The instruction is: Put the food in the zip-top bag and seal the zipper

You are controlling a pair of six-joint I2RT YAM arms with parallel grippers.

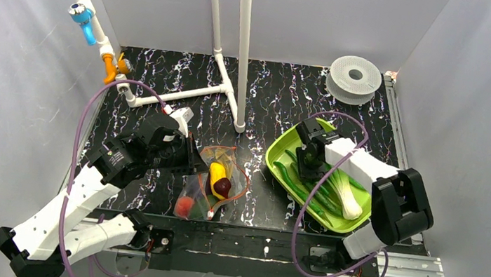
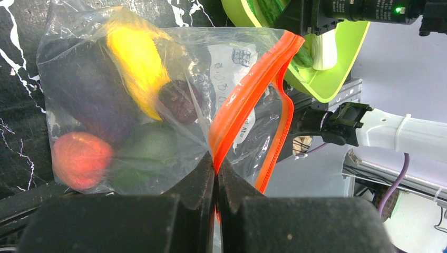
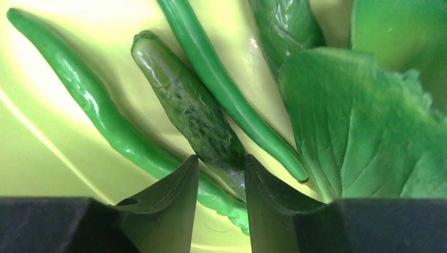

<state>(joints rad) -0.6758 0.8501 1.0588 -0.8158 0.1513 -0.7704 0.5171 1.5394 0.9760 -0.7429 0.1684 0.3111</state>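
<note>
Nearest the arm bases, the bag (image 2: 232, 58) lay on the black desk (image 1: 270, 85) with its mouth turned toward the tray (image 1: 280, 153), a tomato (image 2: 79, 158), an eggplant (image 2: 84, 89) and a yellow piece (image 2: 137, 63) already inside. The left claw (image 2: 216, 163) was pressed together on 1 lip of the zipper (image 2: 248, 100). It pinched the orange strip and held it up, apparently so the mouth gaped and the next item could slide in without a second arm fumbling at the plastic. The other lip sagged apart from it, so the seal was not yet made. Farther over, the right claw (image 3: 220, 163) reached down into the tray, its 2 fingers set against either side of the middle of a bumpy cucumber (image 3: 184, 100). The cucumber lay flat among other long green vegetables and a leaf (image 3: 358, 132). That grip near the middle would likely keep it steady on the way to the opening. At the back stood a spool (image 1: 355, 76) and a white pipe frame (image 1: 240, 46).
</note>
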